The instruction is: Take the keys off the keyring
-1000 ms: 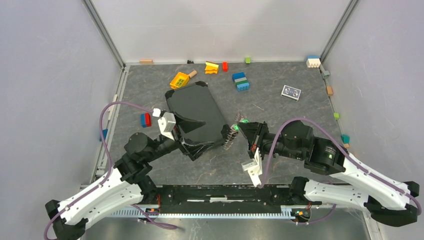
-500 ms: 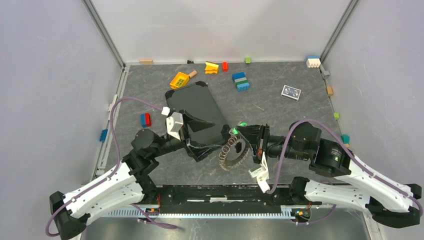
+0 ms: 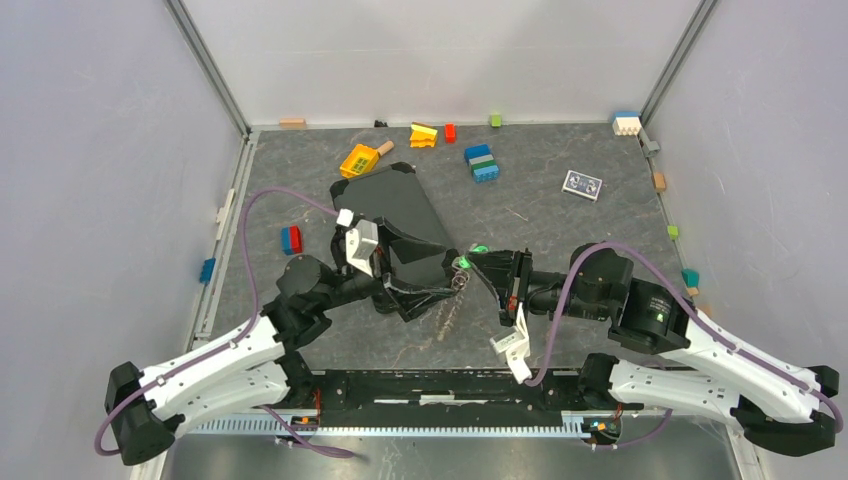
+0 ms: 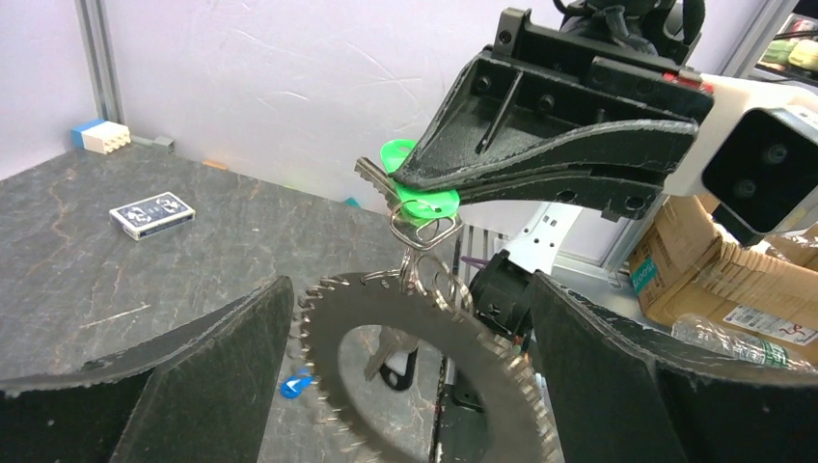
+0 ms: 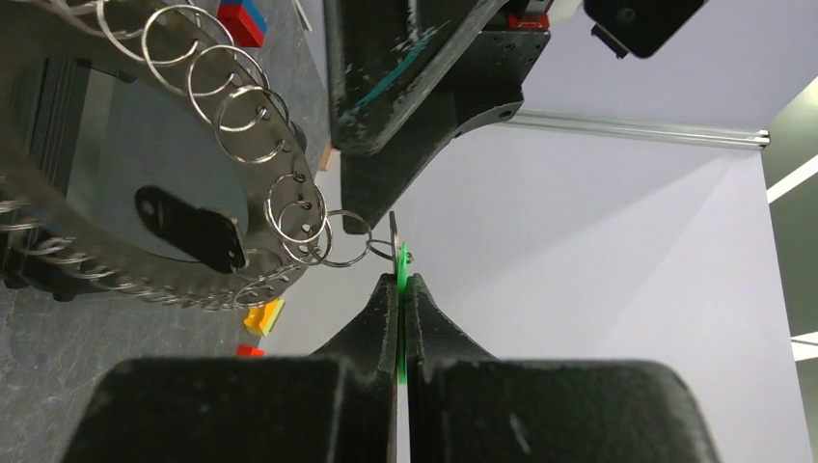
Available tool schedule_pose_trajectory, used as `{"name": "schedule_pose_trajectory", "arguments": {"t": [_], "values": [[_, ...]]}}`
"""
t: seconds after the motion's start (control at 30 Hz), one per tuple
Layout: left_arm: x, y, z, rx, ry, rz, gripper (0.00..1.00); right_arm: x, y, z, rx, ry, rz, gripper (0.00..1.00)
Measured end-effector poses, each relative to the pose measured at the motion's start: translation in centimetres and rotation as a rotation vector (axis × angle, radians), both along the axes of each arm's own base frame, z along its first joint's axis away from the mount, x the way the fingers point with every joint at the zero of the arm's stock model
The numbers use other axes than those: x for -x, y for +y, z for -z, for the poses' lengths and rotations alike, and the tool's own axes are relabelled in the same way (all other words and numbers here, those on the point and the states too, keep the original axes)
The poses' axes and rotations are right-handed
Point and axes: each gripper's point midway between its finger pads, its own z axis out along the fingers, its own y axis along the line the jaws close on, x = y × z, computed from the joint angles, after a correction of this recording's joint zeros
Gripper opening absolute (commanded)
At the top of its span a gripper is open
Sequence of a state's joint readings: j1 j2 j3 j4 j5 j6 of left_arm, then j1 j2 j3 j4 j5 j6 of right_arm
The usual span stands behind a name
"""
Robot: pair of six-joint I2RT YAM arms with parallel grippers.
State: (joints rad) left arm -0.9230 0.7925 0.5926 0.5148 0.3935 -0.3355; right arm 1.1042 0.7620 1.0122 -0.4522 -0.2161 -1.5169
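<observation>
Pinching the green tag (image 4: 417,201) flat between its two fingers, your right claw (image 3: 474,262) was clamped shut on it. The keyring (image 4: 323,323) hung from that tag by a short chain of small split rings (image 5: 289,207), just below and ahead of the claw's tips. Small split rings crowded the whole hoop, their edges sticking outward like the teeth of a gear. The blue-headed key (image 4: 294,384) dangled under the hoop's lower edge, on the side away from your right claw. The black-headed key (image 5: 193,231) lay across the hoop's open middle. Your left claw (image 3: 445,282) faced the right one almost tip to tip, its jaws spread wide apart and gripping nothing. The hoop hung in the gap between its fingers (image 4: 193,367), with the toothed edge very near the inner face of each; you could not tell from these views whether it touched either one. The bunch appeared to hang clear of the surface (image 3: 560,240). A deck of cards (image 4: 154,214) lay flat on that surface, well beyond the left claw's tips and well apart from the keyring. A dark flat slab (image 3: 385,205) lay just behind the left claw.
</observation>
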Motion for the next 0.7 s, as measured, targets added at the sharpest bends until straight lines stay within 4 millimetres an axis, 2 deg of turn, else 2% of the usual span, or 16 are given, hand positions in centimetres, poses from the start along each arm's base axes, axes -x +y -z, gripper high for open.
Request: {"name": "schedule_pose_trajectory", "arguments": {"t": [0.37, 0.7], "values": [[-0.2, -1.9, 2.1, -0.042, 0.048, 0.001, 0.96, 0.1, 0.2, -1.2, -0.059, 0.012, -0.002, 0.00], [-1.0, -2.7, 2.8, -0.052, 0.071, -0.030, 0.93, 0.0, 0.4, -0.8, -0.064, 0.029, 0.001, 0.00]]}}
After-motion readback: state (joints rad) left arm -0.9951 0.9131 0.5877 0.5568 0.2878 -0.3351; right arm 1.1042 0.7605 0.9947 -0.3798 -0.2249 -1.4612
